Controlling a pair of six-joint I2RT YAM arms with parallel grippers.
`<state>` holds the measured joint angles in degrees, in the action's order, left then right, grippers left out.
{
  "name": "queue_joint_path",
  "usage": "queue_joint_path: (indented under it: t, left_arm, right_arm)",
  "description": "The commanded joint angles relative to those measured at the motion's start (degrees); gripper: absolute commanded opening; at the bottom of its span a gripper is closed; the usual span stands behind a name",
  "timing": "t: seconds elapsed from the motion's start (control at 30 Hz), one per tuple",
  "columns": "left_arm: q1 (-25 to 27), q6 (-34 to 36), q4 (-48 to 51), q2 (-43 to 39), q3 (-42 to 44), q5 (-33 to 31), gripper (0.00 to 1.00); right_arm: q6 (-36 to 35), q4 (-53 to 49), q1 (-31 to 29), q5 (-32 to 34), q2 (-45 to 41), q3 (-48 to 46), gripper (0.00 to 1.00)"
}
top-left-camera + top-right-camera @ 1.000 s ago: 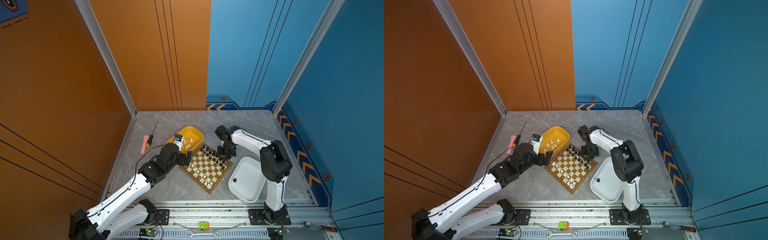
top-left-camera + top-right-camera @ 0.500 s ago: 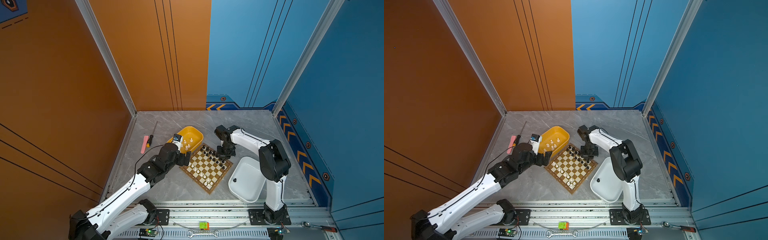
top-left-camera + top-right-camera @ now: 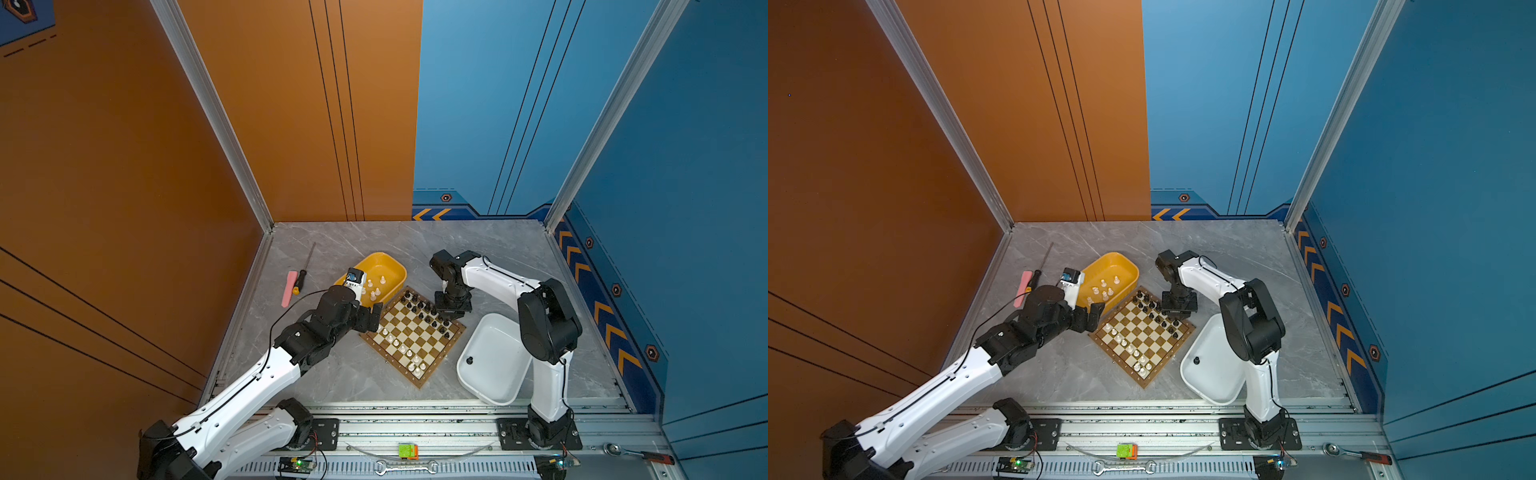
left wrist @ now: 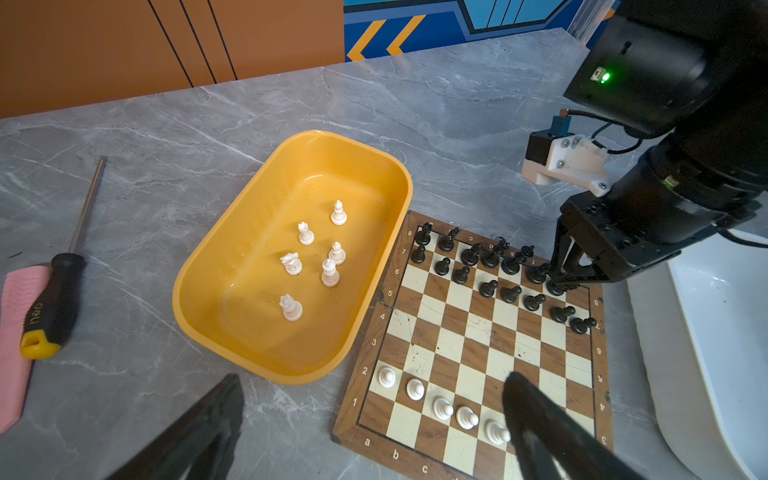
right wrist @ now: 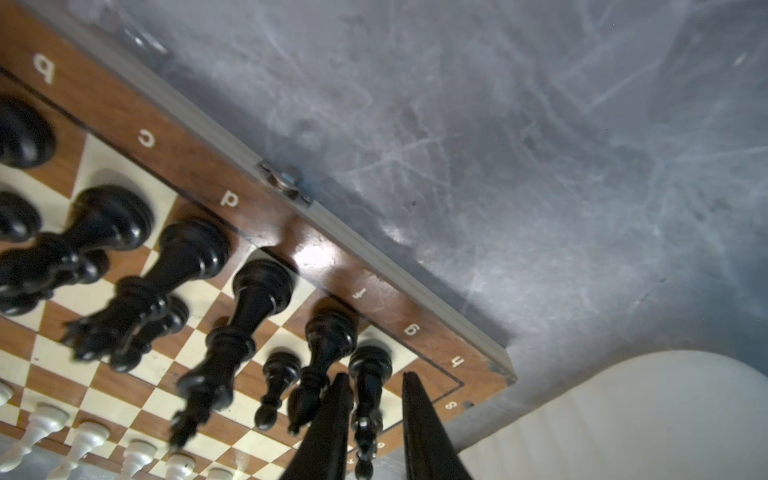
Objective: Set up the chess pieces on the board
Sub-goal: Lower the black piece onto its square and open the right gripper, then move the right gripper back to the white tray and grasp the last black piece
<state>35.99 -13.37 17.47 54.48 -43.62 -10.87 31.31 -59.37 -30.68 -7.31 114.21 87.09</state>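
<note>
We take the board as the clock's centre in both top views. The table (image 3: 332, 374) is grey marble. The left arm (image 3: 257, 386) reaches in from seven o'clock and the right arm (image 3: 544, 324) from five, its elbow above the white tray (image 3: 498, 374), which lies at four just beside the board. The yellow tray (image 3: 376, 255) sits at eleven, touching the board's edge or nearly so.

The board (image 3: 415, 336) lies turned cornerwise. A screwdriver (image 3: 303, 266) and a pink strip (image 3: 289, 286) lie side by side at ten, well apart from it.

The left gripper (image 4: 372, 377) hangs at the nine o'clock corner, fingers spread wide and empty, one of them over the white pawns (image 3: 392, 338). The right gripper (image 5: 374, 399) is down at two, its fingers slightly parted either side of one black piece (image 5: 370, 374) near the corner, a gap showing on one side. The black pieces (image 3: 428, 309) crowd close beside it.

Six white pieces (image 4: 330, 270) stand in the yellow tray. A lone black piece (image 3: 469, 360) lies in the white tray.
</note>
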Motion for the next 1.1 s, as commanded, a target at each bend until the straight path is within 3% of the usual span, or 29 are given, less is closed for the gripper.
queue_joint_path:
  t: [0.0, 0.67, 1.07]
  left_arm:
    - [-0.5, 0.0, -0.4, 0.3, -0.2, 1.5, 0.98]
    - [-0.4, 0.2, -4.2, 3.2, -0.3, 5.9, 0.98]
    - [3.9, 1.1, -9.8, 12.7, -4.3, 10.4, 0.98]
  right_arm:
    - [-0.1, -1.2, 0.4, 1.4, -2.9, 0.1, 0.26]
    - [3.0, -3.3, 0.2, 3.7, -14.6, -4.9, 0.30]
    - [10.3, -2.5, -1.3, 5.9, -32.4, -22.9, 0.30]
